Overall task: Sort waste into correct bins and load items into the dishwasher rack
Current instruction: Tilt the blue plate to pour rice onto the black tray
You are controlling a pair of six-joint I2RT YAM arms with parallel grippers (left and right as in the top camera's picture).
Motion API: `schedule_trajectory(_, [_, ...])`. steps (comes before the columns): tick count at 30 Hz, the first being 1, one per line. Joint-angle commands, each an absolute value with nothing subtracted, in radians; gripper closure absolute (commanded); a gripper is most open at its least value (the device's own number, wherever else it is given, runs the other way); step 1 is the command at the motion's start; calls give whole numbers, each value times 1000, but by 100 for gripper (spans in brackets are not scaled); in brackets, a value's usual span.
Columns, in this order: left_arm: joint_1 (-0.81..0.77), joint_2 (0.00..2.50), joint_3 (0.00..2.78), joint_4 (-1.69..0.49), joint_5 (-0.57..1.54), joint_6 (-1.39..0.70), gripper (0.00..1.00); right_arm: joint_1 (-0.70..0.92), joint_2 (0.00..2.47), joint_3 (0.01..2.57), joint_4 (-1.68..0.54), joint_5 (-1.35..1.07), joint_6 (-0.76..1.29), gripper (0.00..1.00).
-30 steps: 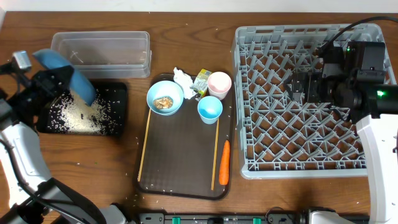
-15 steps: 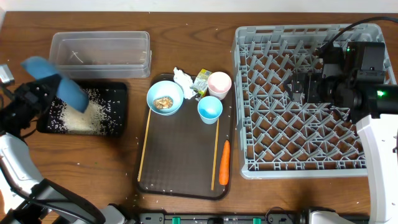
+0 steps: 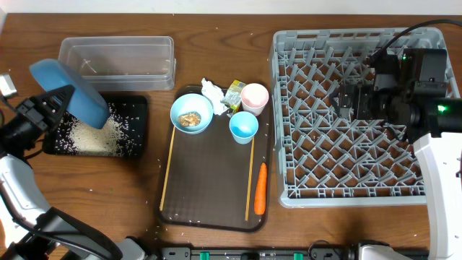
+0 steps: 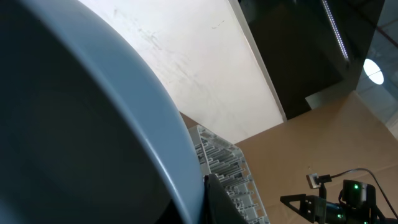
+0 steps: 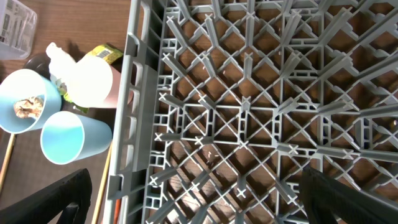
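— Overhead, far left: large smooth blue plate (image 3: 68, 88), tilted over a shallow black rectangular tray (image 3: 141, 108) of loose white rice grains (image 3: 94, 133), pinched tight by the left gripper (image 3: 59, 102).
— Right side?
— Right gripper (image 5: 199, 196) spread wide and empty above the large grey plastic lattice rack (image 3: 346, 173).
— From the left wrist alone?
— Plate's curved pale rim, close up.
— Count on the dark-brown serving tray (image 3: 209, 180)?
— One light-blue bowl (image 3: 191, 113), two cups, two thin wooden chopsticks (image 3: 168, 170), one orange carrot (image 3: 260, 188).
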State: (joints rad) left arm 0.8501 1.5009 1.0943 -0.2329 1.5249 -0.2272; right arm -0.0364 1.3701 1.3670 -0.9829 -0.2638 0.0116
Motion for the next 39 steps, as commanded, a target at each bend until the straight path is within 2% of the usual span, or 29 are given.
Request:
schedule_trajectory(1, [855,1496,1095,-248,1571,-221,94,-46,1375,1385,-985,-258,21,1])
schedule_trajectory(5, [855,1497,1095,-289,1496,-265,94,-46,1375,1385,-986,-258,21,1])
schedule_trajectory(8, [868,1502,1095,-294,1572,-361,94,-46,1375,1385,-987,-258,21,1])
schedule_trajectory(11, [885,1502,1095,-300,1505,-369,94,-46,1375,1385,-987,-258,21,1])
schedule_trajectory(17, [916,1504,1095,-290,1546,-434,94,-46,1375,1385,-987,-258,21,1])
schedule_trajectory(22, [923,1504,1093,-278,1323,-245,94,-46,1375,1385,-988,-259,21,1])
schedule_trajectory(23, [921,1504,1093,-280,1340,-228,94,-46,1375,1385,-988,-259,21,1])
schedule_trajectory(25, [915,1504,1093,-239,1565,-171,94,-46,1375,1385,-989,-259,22,1])
schedule_trajectory(27, [902,1487,1095,-238,1573,-172,94,-46,1375,1385,-987,-259,22,1])
schedule_trajectory(29, [883,1469,1095,-238,1569,-51,94,-46,1375,1385,-987,-259,21,1])
schedule_trajectory(33, [877,1469,1095,-308,1216,-234,94,-46,1375,1385,-989,-259,21,1])
schedule_trajectory(34, [877,1469,1095,-311,1206,-228,94,-46,1375,1385,-989,-258,21,1])
schedule_trajectory(37, [877,1469,1095,-301,1316,-159,94,-46,1375,1385,-988,-258,21,1])
schedule_trajectory(39, [877,1470,1095,-266,1488,-75,94,-46,1375,1385,-987,-258,21,1])
